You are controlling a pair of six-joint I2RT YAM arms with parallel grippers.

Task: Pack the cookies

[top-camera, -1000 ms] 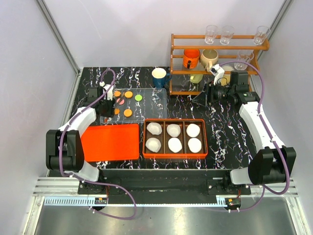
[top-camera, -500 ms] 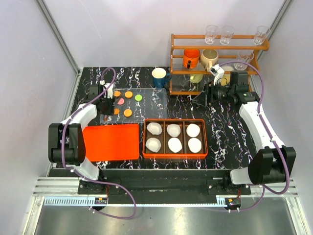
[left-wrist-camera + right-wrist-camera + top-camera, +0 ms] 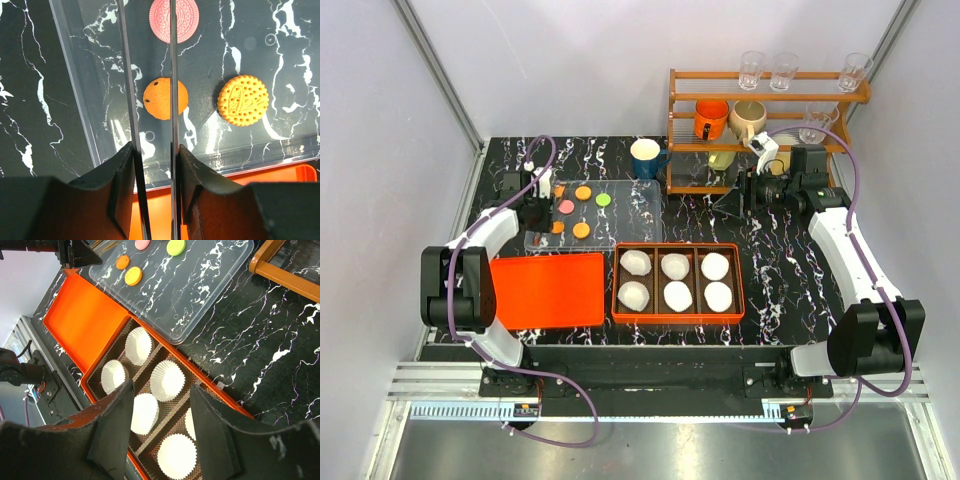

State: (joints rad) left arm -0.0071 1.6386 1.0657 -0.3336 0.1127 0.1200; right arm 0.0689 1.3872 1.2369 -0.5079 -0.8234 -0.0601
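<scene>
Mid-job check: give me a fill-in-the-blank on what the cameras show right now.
In the left wrist view, an ___ cookie shows between the fingers of the left gripper. The orange box holds ___ white liners. The green cookie lies on the clear ___. The jaws of the right gripper stand ___.
Missing: orange; six; tray; open.

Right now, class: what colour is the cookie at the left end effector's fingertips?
The cookie is orange with a few dark specks; the left wrist view shows it best.
</scene>
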